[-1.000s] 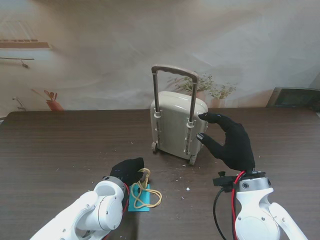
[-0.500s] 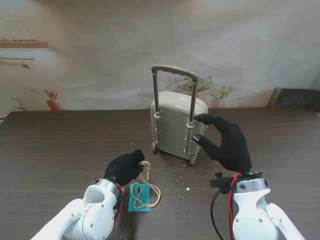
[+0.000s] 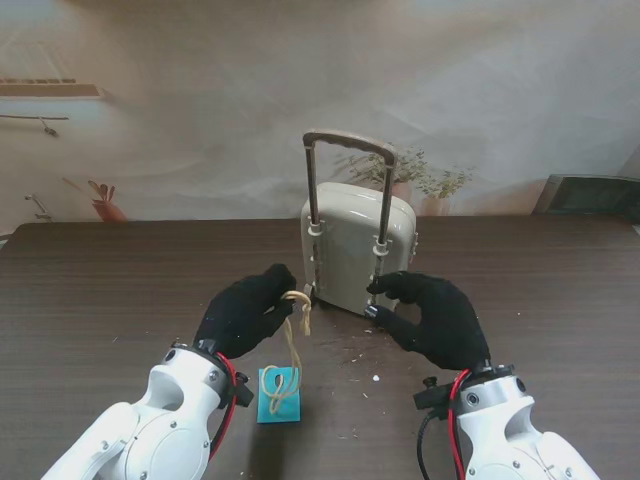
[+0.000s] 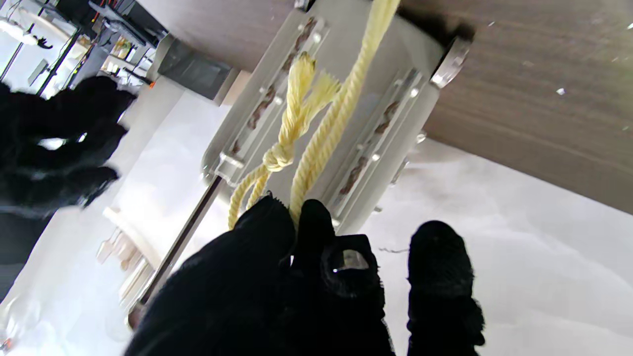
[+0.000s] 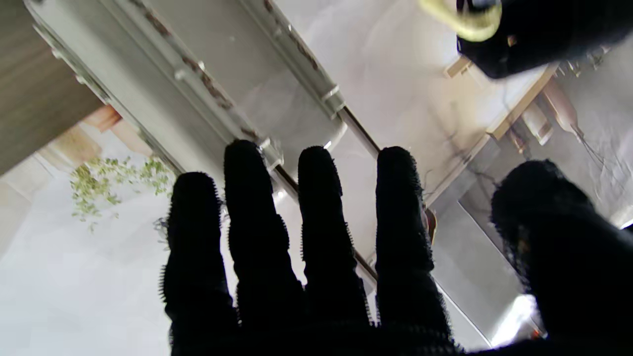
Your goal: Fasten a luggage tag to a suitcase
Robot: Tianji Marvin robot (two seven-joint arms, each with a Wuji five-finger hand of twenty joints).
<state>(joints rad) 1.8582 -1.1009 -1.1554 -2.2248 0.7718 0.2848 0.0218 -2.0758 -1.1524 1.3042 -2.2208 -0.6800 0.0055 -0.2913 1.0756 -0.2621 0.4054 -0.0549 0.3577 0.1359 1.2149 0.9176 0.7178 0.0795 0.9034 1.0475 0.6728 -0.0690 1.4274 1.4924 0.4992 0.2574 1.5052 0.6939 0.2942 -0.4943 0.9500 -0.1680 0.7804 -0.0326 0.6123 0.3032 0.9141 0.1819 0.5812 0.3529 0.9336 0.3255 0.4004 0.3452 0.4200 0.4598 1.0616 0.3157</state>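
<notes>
Dark wood-grain table (image 3: pixel 100 290) with a pale printed backdrop behind it, some crumbs scattered near the middle. The little beige suitcase (image 3: pixel 350 255) stands upright mid-table with its telescopic handle (image 3: pixel 350 140) pulled all the way up.

Left hand (image 3: pixel 245 312) is partly closed on the yellow rope loop (image 3: pixel 293 340), holding it up just to the left of the suitcase's wheels. The cord hangs down to the teal luggage tag (image 3: pixel 279 394), which sits on the table nearer to me; whether the tag is lying flat or lifted a bit, can't tell. The left wrist view shows the knot (image 4: pixel 277 158) in the cord right in front of the case's handle rails.

Right hand (image 3: pixel 430 318) holds nothing, fingers (image 5: pixel 326 217) spread, thumb and fingertips at the lower right corner of the suitcase. Can't tell if it's actually touching.
</notes>
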